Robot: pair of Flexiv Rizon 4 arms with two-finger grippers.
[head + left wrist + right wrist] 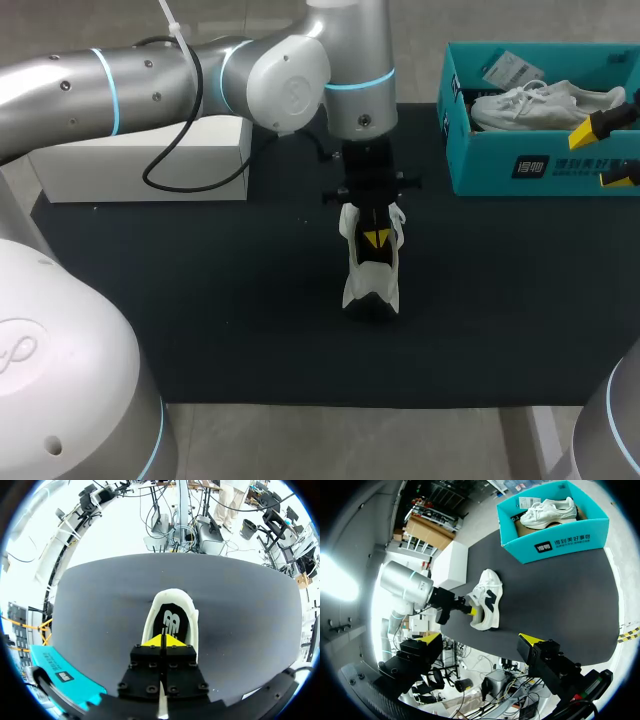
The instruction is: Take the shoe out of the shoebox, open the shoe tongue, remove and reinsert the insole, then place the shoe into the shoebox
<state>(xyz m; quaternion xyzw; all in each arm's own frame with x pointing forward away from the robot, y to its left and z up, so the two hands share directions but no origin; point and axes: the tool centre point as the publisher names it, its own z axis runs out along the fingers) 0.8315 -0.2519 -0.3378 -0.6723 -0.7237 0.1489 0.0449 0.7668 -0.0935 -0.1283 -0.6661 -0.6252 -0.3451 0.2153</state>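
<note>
Centre of the mat: the shoe, white with a dark lining, sits on the black mat, out of the shoebox and well apart from it.
Insole: the dark insole lies inside the shoe and shows through the open mouth, just ahead of the left fingertips.
Left gripper: the left gripper comes straight down over the shoe, with its yellow tips pressed together and dipped into the shoe's mouth. Whether they pinch any part of the shoe cannot be told.
Left arm: it enters from the left side of the head view and reaches to the middle of the mat.
Right gripper: the right gripper hangs with its fingers spread wide and nothing between them, over the front wall of the shoebox at the mat's right edge.
Shoebox: the teal shoebox stands open at the far right corner of the mat.
Second shoe: another white shoe lies inside the shoebox.
White box: a plain white box rests at the far left of the mat, under the left arm.
</note>
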